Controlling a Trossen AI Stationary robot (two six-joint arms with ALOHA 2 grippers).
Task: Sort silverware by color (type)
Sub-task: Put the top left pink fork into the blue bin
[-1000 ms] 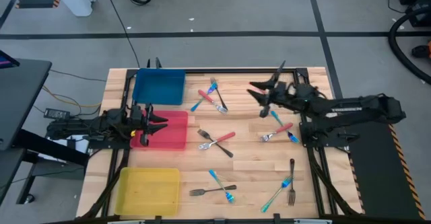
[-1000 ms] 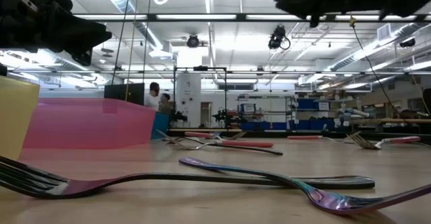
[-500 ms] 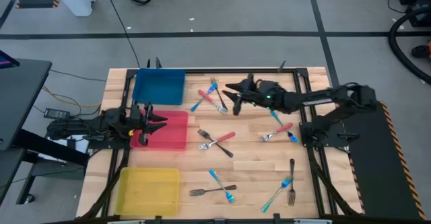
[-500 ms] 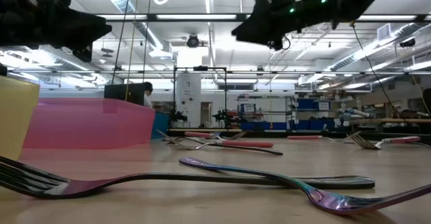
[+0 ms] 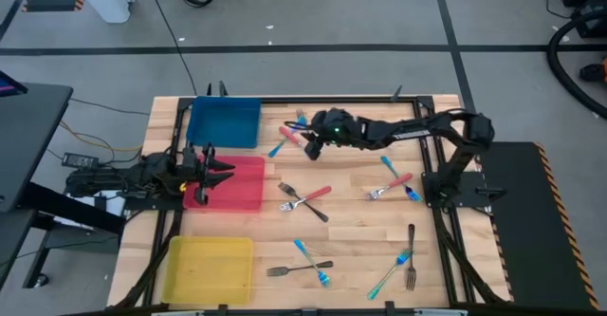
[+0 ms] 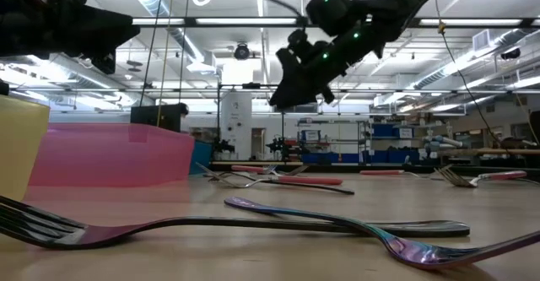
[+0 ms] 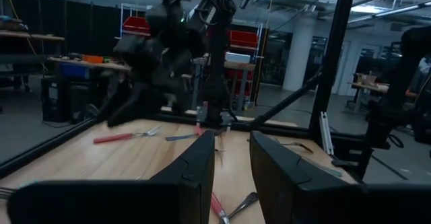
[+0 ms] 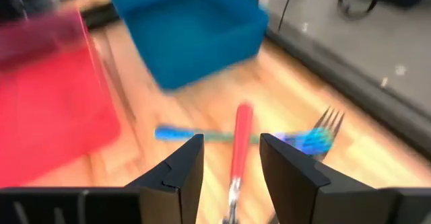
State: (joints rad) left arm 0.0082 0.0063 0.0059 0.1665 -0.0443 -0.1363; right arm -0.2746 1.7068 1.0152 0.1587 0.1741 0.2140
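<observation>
now right tool [image 5: 309, 145], open, above a red-handled fork [image 8: 237, 153]

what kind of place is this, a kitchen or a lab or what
Most likely a robotics lab or workshop, not a kitchen: a wooden table framed with dark arm mounts, a big hall with strip lights overhead, and shelving and benches across the room behind.

Two dark arms [image 5: 408, 131], black pincers [image 8: 229, 167]
</observation>
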